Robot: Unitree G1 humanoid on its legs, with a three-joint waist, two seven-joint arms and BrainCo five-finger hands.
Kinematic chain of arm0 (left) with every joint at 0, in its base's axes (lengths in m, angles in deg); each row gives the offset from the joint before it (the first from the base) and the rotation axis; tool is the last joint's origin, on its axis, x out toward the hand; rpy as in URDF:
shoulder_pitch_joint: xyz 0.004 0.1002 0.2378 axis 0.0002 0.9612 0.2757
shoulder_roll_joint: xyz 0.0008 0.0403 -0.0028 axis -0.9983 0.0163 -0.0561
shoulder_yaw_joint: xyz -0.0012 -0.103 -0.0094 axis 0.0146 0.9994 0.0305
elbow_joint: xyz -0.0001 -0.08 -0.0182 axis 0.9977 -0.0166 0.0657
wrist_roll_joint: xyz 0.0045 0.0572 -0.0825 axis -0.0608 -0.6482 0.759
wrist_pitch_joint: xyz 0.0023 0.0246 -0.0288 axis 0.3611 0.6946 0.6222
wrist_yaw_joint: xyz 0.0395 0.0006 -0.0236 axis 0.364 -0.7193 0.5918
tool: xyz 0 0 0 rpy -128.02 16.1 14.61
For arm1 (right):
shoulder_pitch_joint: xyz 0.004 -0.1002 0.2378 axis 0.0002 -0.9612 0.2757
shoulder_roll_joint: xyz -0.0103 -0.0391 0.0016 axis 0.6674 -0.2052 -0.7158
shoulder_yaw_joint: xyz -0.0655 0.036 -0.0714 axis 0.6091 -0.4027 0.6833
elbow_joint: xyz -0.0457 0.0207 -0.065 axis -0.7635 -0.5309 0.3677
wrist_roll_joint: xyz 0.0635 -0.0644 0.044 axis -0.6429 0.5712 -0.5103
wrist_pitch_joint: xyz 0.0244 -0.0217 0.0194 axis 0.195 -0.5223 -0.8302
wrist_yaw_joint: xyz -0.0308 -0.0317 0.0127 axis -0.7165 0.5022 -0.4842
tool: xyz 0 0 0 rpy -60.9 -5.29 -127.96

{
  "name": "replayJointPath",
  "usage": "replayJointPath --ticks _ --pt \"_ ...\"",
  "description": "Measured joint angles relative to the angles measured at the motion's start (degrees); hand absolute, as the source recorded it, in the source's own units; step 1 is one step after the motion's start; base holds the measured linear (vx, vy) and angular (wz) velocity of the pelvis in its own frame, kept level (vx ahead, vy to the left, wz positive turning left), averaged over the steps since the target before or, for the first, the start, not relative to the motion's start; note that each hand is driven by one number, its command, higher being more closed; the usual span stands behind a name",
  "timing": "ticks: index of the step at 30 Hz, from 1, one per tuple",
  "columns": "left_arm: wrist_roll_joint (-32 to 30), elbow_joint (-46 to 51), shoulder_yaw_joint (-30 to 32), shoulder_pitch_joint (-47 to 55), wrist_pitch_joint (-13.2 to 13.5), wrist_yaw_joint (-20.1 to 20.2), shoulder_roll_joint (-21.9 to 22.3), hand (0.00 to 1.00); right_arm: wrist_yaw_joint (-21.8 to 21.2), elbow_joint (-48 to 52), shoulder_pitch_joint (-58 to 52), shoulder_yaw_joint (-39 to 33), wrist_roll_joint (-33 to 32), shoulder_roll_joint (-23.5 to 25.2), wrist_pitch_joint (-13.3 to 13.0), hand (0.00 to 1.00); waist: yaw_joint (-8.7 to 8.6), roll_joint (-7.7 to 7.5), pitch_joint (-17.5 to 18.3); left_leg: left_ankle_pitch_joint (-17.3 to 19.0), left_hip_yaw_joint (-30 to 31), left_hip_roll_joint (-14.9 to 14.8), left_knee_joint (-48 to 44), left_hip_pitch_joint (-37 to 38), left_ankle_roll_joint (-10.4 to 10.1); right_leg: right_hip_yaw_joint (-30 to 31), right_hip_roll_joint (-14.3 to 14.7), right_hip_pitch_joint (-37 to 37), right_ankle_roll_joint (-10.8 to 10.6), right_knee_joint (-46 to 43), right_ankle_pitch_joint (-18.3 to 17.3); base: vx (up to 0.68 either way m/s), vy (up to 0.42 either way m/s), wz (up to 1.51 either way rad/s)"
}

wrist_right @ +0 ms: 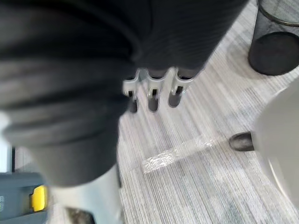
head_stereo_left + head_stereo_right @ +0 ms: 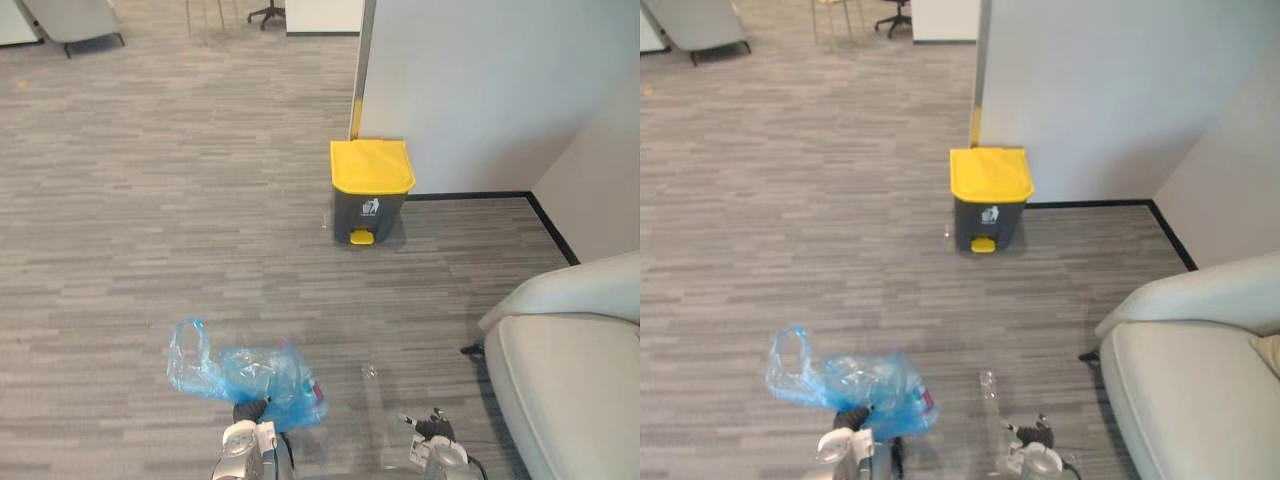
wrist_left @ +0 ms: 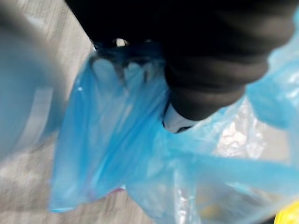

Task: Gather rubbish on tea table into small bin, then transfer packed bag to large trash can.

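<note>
A blue translucent rubbish bag (image 2: 250,375) with packed waste hangs just above the grey floor, bunched at its top in my left hand (image 2: 243,438). In the left wrist view the blue bag (image 3: 112,140) gathers under the hand's dark cover (image 3: 210,70), and the fingers are hidden. The large grey trash can (image 2: 371,190) with a shut yellow lid and yellow pedal stands ahead against the white wall. My right hand (image 2: 432,430) hangs low to the right with relaxed fingers (image 1: 152,95) and holds nothing.
A white sofa (image 2: 570,370) fills the right side, with its dark foot (image 1: 240,141) close by. A clear plastic scrap (image 2: 370,372) lies on the floor between my hands. A black mesh bin (image 1: 275,42) stands near the sofa. The white partition wall (image 2: 480,90) rises behind the trash can.
</note>
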State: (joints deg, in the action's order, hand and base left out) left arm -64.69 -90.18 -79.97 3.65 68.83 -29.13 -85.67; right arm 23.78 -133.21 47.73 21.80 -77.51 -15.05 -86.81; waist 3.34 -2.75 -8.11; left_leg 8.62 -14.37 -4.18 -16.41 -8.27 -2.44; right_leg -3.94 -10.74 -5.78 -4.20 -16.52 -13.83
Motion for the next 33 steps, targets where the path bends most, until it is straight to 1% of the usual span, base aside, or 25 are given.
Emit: replayJointPath --ticks 2,3,4,6,8,9,11,12,13,14,15,18,19,20,21,22,24,25,26,27,28,29,30,31,33 --pt "0.1 0.0 -0.2 1.4 -0.3 -0.1 -0.2 1.00 -0.2 0.4 0.2 0.7 0.0 -0.2 0.0 0.00 -0.23 1.30 -0.5 2.7 -3.3 0.1 0.7 6.4 1.2 3.6 -1.3 9.1 -5.1 -23.5 3.6 0.35 0.213 -0.59" --pt "0.1 0.0 -0.3 1.4 -0.3 -0.1 -0.3 1.00 -0.2 0.4 0.3 0.6 0.0 -0.2 -0.2 0.00 -0.56 1.24 -0.5 3.0 -3.3 0.1 1.0 7.4 1.3 3.9 -1.4 10.6 -5.6 -27.3 3.9 0.34 0.155 -0.17" --pt "0.1 -0.1 -0.3 1.0 -0.6 -0.2 -0.5 1.00 -0.2 1.2 0.3 0.6 0.0 -0.2 -0.1 0.00 -0.82 1.22 -0.6 3.6 -3.4 0.2 2.3 10.7 1.5 2.8 -1.1 14.7 -5.0 -35.6 3.5 0.34 0.091 -0.02" --pt "0.3 -0.9 -0.3 0.5 -0.9 -0.2 -0.6 1.00 -0.2 2.2 0.2 0.4 0.0 -0.2 -0.1 0.00 -1.01 1.27 -0.6 3.8 -3.5 0.0 5.4 14.7 1.3 -1.0 -1.0 19.3 -3.1 -39.0 2.2 0.33 0.038 0.01" --pt "0.7 -1.7 0.1 0.3 -0.9 -0.2 -0.6 1.00 -0.1 2.4 0.7 0.0 0.0 -0.2 -0.2 0.00 -1.22 1.43 -0.8 3.7 -3.7 -0.3 7.8 18.0 1.3 -5.2 -0.9 22.0 -1.0 -35.7 0.2 0.33 -0.058 0.06" --pt "0.9 -2.3 0.6 0.3 -0.9 -0.2 -0.6 1.00 -0.1 2.4 1.0 -0.2 0.0 -0.2 -0.2 0.00 -1.41 1.50 -0.9 3.7 -3.7 -0.8 8.6 19.7 1.3 -7.7 -0.1 23.1 -0.1 -29.3 -0.1 0.41 -0.161 0.18" --pt "1.1 -2.4 0.8 0.3 -0.9 -0.2 -0.6 1.00 -0.1 2.4 1.1 -0.3 0.0 -0.2 -0.2 0.00 -1.67 1.57 -0.9 4.0 -3.3 -1.3 9.9 21.3 0.9 -8.5 1.6 23.5 1.0 -18.5 2.0 0.35 -0.173 0.34" --pt "1.1 -2.5 0.7 0.3 -0.8 -0.1 -0.9 1.00 -0.2 1.8 1.1 -0.3 0.0 -0.2 -0.2 0.00 -2.23 0.68 -0.8 5.0 -1.7 -0.1 11.0 22.0 -0.9 -7.6 2.6 22.2 1.8 -6.6 8.6 0.38 -0.192 0.27" --pt "1.1 -4.5 0.9 -0.4 -0.9 -0.2 -0.1 1.00 -0.3 1.2 2.4 -1.2 0.0 -1.6 -0.2 0.00 -2.35 3.01 -1.7 5.7 1.1 -1.7 11.9 24.2 -2.1 -8.1 4.6 21.5 4.7 -7.1 10.2 0.38 -0.192 0.16" --pt "1.1 -4.7 1.1 -0.2 -0.9 -0.1 0.4 1.00 -0.2 1.2 2.6 -1.4 0.0 -2.0 -0.2 0.00 -2.31 3.66 -1.5 5.6 1.1 -2.1 11.8 24.1 -2.2 -7.8 5.0 21.5 4.9 -7.1 9.4 0.35 -0.173 -0.31" --pt "1.0 -5.0 2.2 0.5 -0.9 0.0 1.2 1.00 -0.1 0.9 3.0 -2.1 0.0 -2.1 -0.1 0.00 -2.33 5.05 -1.3 5.6 1.2 -3.6 9.0 23.7 -2.2 -7.9 6.3 21.3 5.2 -7.5 6.8 0.32 -0.192 -0.26" --pt "0.3 -4.9 2.3 -0.2 -0.9 0.0 1.1 1.00 -0.1 0.8 2.6 -2.7 -0.1 -2.0 0.0 0.00 -3.04 5.03 -1.4 5.0 3.4 -5.8 0.3 21.0 -3.1 -9.3 7.2 18.1 6.1 -6.6 4.8 0.34 -0.219 0.11" --pt "0.0 -4.7 2.0 -0.5 -0.9 0.3 1.0 1.00 -0.1 0.8 2.0 -2.2 -0.1 -2.0 0.0 0.00 -3.03 4.71 -1.5 3.9 4.9 -7.1 -7.9 18.1 -4.7 -9.9 7.7 15.5 6.0 -5.6 3.7 0.30 -0.150 0.31" --pt "0.0 -4.1 1.9 -0.5 -0.9 0.5 0.9 1.00 -0.1 0.9 1.6 -1.1 0.0 -1.9 0.0 0.00 -3.13 4.37 -1.5 0.2 6.1 -8.9 -20.2 12.7 -6.8 -10.1 8.3 12.3 6.2 -3.1 2.9 0.30 -0.150 0.28" --pt "0.0 -4.0 1.9 -0.5 -0.9 0.6 0.7 1.00 -0.1 1.0 1.6 -0.6 -0.1 -2.0 0.0 0.00 -3.03 4.01 -1.7 -0.3 5.9 -9.7 -24.2 10.6 -6.5 -10.1 8.5 11.1 6.5 -2.0 2.7 0.28 -0.059 0.13" --pt "0.0 -3.1 2.3 -0.1 -0.9 1.1 0.7 1.00 -0.1 1.1 1.4 -0.1 -0.1 -1.7 0.1 0.00 -2.80 3.67 -1.9 2.8 4.3 -11.0 -30.8 6.3 -5.3 -9.8 8.9 7.9 7.0 0.9 3.0 0.28 -0.021 -0.11" --pt "0.0 -2.0 2.2 0.3 -0.9 1.2 0.8 1.00 -0.1 0.6 1.3 -0.2 -0.1 -1.3 0.2 0.00 -2.27 2.77 -1.9 5.9 0.9 -11.0 -27.9 3.1 -4.3 -9.7 8.7 4.7 6.1 3.8 4.0 0.31 0.012 -0.26" --pt "0.0 -1.3 1.8 0.3 -0.9 1.2 0.7 1.00 -0.1 0.0 1.4 -0.2 -0.2 -1.2 0.4 0.00 -1.33 2.83 -1.8 6.4 -0.7 -9.5 -19.2 1.8 -3.4 -8.5 8.3 2.8 5.8 5.1 4.1 0.23 0.080 -0.38" --pt "0.0 -1.1 1.8 0.3 -0.9 1.2 0.7 1.00 -0.1 0.0 1.4 -0.2 -0.2 -1.1 0.5 0.00 -1.20 2.86 -1.9 6.3 -0.7 -8.7 -16.0 1.2 -3.3 -8.1 8.0 2.4 5.5 5.2 3.9 0.30 0.153 -0.45" --pt "0.0 -1.0 1.8 0.3 -0.9 1.2 0.7 1.00 0.0 0.0 1.4 -0.3 -0.2 -0.9 0.5 0.00 -1.07 2.61 -2.0 5.5 -0.4 -7.2 -10.1 0.6 -2.7 -7.6 7.3 1.7 4.7 5.6 3.5 0.30 0.207 -0.35" --pt "0.0 -1.0 1.8 0.3 -0.9 1.2 0.8 1.00 0.0 0.1 1.3 -0.3 -0.2 -0.9 0.5 0.00 -1.10 3.16 -1.8 0.3 1.3 -5.3 -2.2 0.1 -2.2 -6.4 6.6 1.0 3.0 5.8 2.6 0.36 0.277 -0.52" --pt "0.0 -1.0 1.9 0.4 -0.9 1.1 0.9 1.00 0.0 0.0 0.6 -0.2 -0.2 -0.9 0.5 0.00 -0.32 2.33 -0.9 -1.8 1.0 -3.6 -1.2 1.1 -1.5 -4.6 5.6 0.6 1.4 6.1 1.8 0.32 0.238 -0.40" --pt "0.0 -1.0 2.0 0.4 -0.9 1.0 0.8 1.00 0.0 0.1 0.4 -0.3 -0.2 -0.6 0.5 0.00 -0.27 1.98 -0.3 -1.1 0.7 -2.7 -0.8 1.3 -1.0 -4.3 5.0 0.5 1.0 6.4 1.6 0.36 0.238 -0.26" --pt "0.0 -1.1 1.8 0.4 -0.9 1.0 0.6 1.00 -0.2 -0.2 -0.3 -0.2 -0.1 -0.2 0.7 0.00 -0.63 0.70 0.7 0.7 -0.6 -1.3 -1.1 1.4 -0.2 -4.0 3.2 -0.1 0.4 6.6 1.4 0.39 0.235 -0.21" --pt "0.0 -1.5 1.7 0.4 -1.0 1.1 1.2 1.00 -0.2 0.0 -0.5 -0.2 -0.1 0.1 0.7 0.00 0.35 0.81 0.6 3.5 -3.3 -0.6 -0.8 4.8 0.7 -1.8 1.4 3.0 0.0 -2.8 1.2 0.38 0.277 -0.55"
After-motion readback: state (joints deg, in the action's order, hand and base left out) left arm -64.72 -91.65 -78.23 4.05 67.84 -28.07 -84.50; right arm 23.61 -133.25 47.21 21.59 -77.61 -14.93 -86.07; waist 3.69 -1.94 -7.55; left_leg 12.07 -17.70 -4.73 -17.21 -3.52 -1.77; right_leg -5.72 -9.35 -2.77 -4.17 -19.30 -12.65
